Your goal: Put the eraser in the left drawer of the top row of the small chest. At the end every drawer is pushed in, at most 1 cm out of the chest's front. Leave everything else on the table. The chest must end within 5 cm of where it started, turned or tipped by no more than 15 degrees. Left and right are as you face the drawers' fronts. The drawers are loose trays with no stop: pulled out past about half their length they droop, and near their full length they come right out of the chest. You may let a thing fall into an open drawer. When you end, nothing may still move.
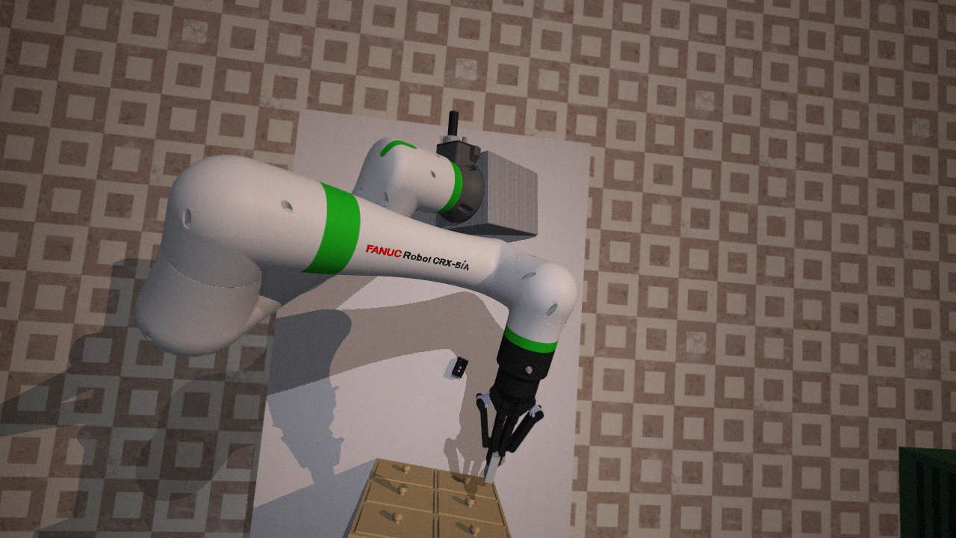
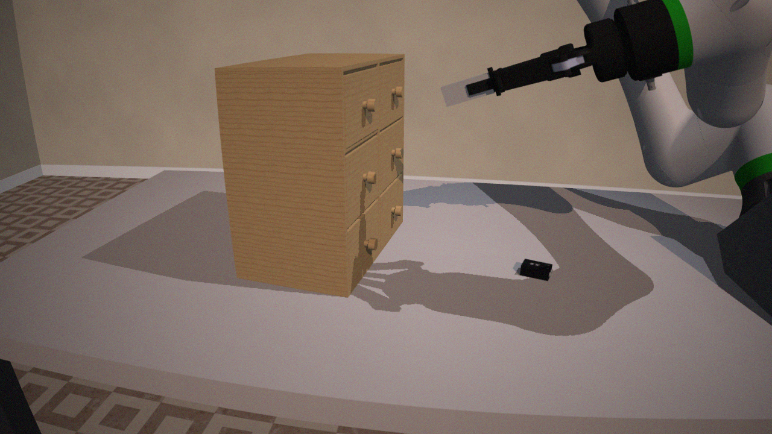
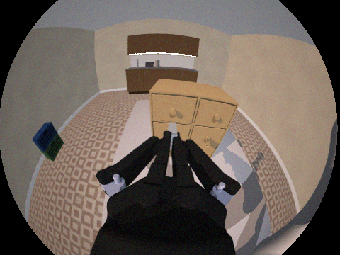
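Note:
The small wooden chest [image 2: 307,172] stands on the white table, with two columns and three rows of knobbed drawers. All drawer fronts look flush with its front, including the top left drawer [image 2: 368,105]. My gripper [image 2: 456,93] is shut and empty. It hovers level with the top row, a short way out from the drawer fronts and touching nothing. It also shows in the overhead view [image 1: 491,474] and the wrist view [image 3: 172,133], pointing at the chest [image 3: 191,115]. A small black block [image 2: 535,268] lies on the table between chest and robot base; I cannot tell whether it is the eraser.
The grey robot base [image 1: 501,193] stands at the table's far end. The table's side edge runs close to the right of my gripper in the overhead view. A dark green box [image 1: 925,492] and a blue-green object [image 3: 47,139] are on the floor, off the table.

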Robot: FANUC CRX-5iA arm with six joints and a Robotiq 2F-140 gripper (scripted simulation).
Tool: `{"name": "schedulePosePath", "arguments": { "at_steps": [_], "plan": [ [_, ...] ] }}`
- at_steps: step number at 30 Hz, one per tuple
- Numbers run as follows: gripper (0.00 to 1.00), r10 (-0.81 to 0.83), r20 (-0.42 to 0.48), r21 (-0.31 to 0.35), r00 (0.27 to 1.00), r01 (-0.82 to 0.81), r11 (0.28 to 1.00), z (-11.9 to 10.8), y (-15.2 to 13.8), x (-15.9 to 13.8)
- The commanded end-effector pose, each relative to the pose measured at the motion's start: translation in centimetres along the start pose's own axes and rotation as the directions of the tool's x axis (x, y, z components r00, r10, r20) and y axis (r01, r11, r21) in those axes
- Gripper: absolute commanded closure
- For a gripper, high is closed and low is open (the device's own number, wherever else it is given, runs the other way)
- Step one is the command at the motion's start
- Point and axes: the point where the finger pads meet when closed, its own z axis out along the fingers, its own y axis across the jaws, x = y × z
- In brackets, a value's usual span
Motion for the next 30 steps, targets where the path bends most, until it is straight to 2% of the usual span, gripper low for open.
{"name": "schedulePosePath", "arguments": {
  "at_steps": [1,7,11,15,18,20,22,30],
  "plan": [
    [1.00,0.001,0.002,-0.001,1.000,-0.001,1.000,-0.8,0.0,0.1],
    [1.00,0.000,0.007,-0.003,1.000,0.000,1.000,-0.8,0.0,0.1],
    [1.00,-0.001,0.064,-0.009,0.998,0.002,1.000,-1.2,0.2,0.4],
    [1.00,0.001,0.201,-0.007,0.980,0.000,1.000,-2.7,0.1,1.1],
    [1.00,0.002,0.357,-0.006,0.934,0.000,1.000,-4.5,0.1,1.9],
    [1.00,0.002,0.357,-0.006,0.934,0.000,1.000,-4.5,0.1,1.9],
    [1.00,0.003,0.481,-0.005,0.877,-0.001,1.000,-6.1,0.1,2.6],
    [1.00,-0.003,0.677,0.048,0.736,-0.040,0.998,-12.0,-0.1,4.9]
  ]
}}
